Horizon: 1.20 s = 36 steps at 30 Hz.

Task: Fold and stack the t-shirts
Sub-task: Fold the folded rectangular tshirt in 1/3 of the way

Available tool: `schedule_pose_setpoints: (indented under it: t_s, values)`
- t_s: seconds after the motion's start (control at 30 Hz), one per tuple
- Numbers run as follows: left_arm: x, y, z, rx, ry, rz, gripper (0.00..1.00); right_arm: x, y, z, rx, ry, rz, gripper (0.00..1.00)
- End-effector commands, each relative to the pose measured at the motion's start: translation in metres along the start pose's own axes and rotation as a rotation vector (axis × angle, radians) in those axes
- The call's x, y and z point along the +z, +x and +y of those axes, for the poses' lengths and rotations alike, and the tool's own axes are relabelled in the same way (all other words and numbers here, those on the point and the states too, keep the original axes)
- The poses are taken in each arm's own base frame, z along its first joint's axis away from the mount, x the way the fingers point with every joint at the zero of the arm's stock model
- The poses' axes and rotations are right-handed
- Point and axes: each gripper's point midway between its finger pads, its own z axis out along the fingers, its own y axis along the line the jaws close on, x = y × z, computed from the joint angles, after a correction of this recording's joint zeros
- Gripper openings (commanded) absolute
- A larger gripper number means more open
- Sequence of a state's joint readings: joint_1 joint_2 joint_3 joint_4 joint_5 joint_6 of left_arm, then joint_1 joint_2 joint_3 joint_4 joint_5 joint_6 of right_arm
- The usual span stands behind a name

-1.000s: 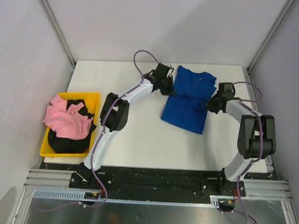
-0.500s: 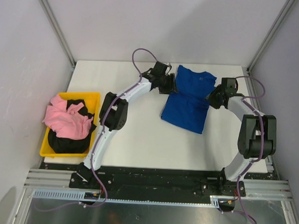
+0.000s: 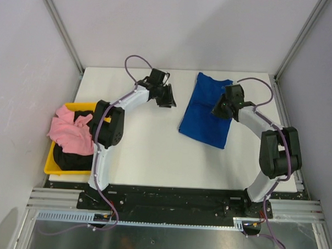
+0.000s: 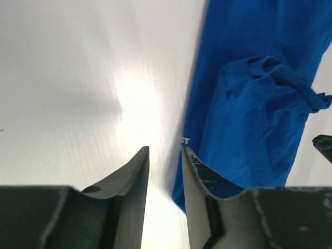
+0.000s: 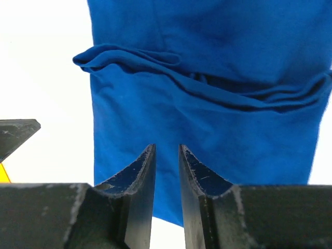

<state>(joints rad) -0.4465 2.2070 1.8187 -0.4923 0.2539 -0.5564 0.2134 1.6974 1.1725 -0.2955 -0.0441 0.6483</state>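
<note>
Just right of the centre of the flat white table (image 3: pixel 148 151): a royal-blue soft cloth t-shirt (image 3: pixel 202 123), laid out as a long narrow strip, with 1 bunched crosswise ridge of layered cloth across it.

Over bare table to the left of that shirt, near its left edge and apart from it: the left black 2-finger gripper (image 3: pixel 168 98), jaws parted by a narrow gap, nothing between them.

Over the blue shirt's right side: the right black 2-finger gripper (image 3: pixel 222 109), jaws likewise only slightly apart, no cloth in the gap. Its tips are held clear above the cloth.

In the yellow rectangular plastic bin (image 3: pixel 49 164) at the table's left edge: a crumpled pink cloth t-shirt (image 3: pixel 72 132) heaped on a crumpled black cloth t-shirt (image 3: pixel 71 159), with pink cloth spilling over the left rim.
</note>
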Motion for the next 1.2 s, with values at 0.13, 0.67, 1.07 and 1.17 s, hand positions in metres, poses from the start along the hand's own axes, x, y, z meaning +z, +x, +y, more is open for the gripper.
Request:
schedule_pose_setpoints:
  t_s: [0.13,0.67,1.07,1.17]
  values:
    - [-0.004,0.030,0.002,-0.034,0.121,0.134,0.35,0.031,0.000,0.063,-0.150,-0.159,0.001,0.28]
    - [0.029,0.069,-0.027,-0.052,0.223,0.276,0.23,0.075,0.004,0.077,-0.184,-0.121,0.050,0.24]
    - [0.014,0.082,-0.028,0.003,0.227,0.282,0.21,0.100,-0.001,0.077,-0.199,-0.070,0.078,0.23]
    - [0.011,0.086,-0.027,0.011,0.227,0.286,0.21,0.107,0.001,0.075,-0.195,-0.058,0.091,0.23]
